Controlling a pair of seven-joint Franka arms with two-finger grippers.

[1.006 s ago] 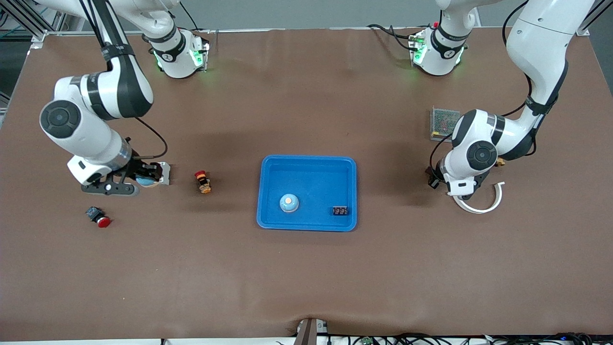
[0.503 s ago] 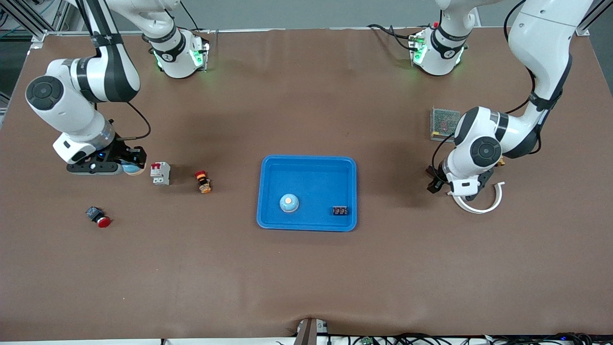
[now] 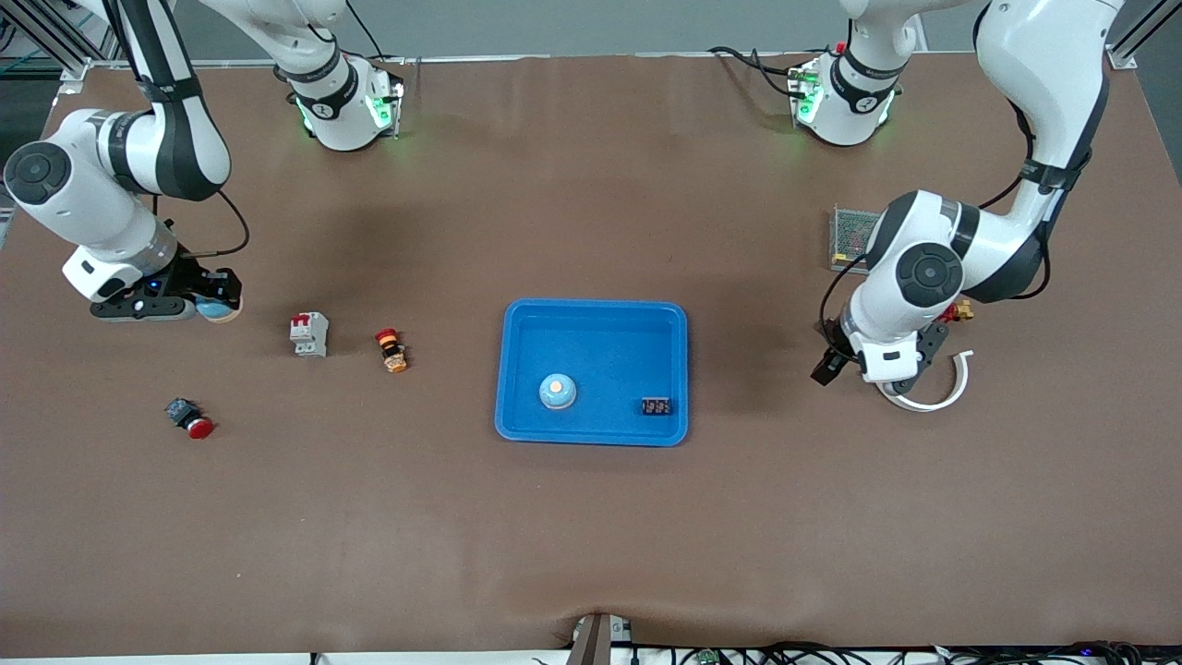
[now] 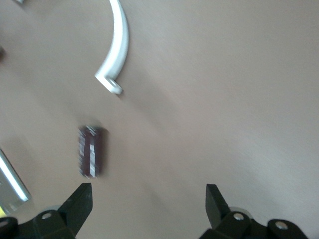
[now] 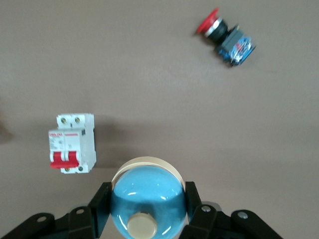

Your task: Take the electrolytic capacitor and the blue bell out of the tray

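My right gripper (image 5: 147, 191) is shut on a blue bell (image 5: 148, 199) with a cream button, one finger on each side of the dome. In the front view the bell (image 3: 220, 311) hangs over the table toward the right arm's end, in the right gripper (image 3: 217, 300). A dark brown capacitor (image 4: 92, 151) lies on its side on the table in the left wrist view. My left gripper (image 4: 148, 191) stands open above bare table beside it, with nothing between its fingers. A second blue bell (image 3: 558, 392) sits in the blue tray (image 3: 596, 307).
A white and red circuit breaker (image 3: 308, 333) and a red and yellow button (image 3: 391, 351) lie between the held bell and the tray. A red pushbutton (image 3: 189, 417) lies nearer the camera. A small black display (image 3: 657, 405) is in the tray. A white curved strip (image 3: 942, 392) and a green board (image 3: 854, 235) lie by the left arm.
The right arm has carried the bell away from the circuit breaker toward its own end of the table. The left gripper has opened and its hand has shifted slightly.
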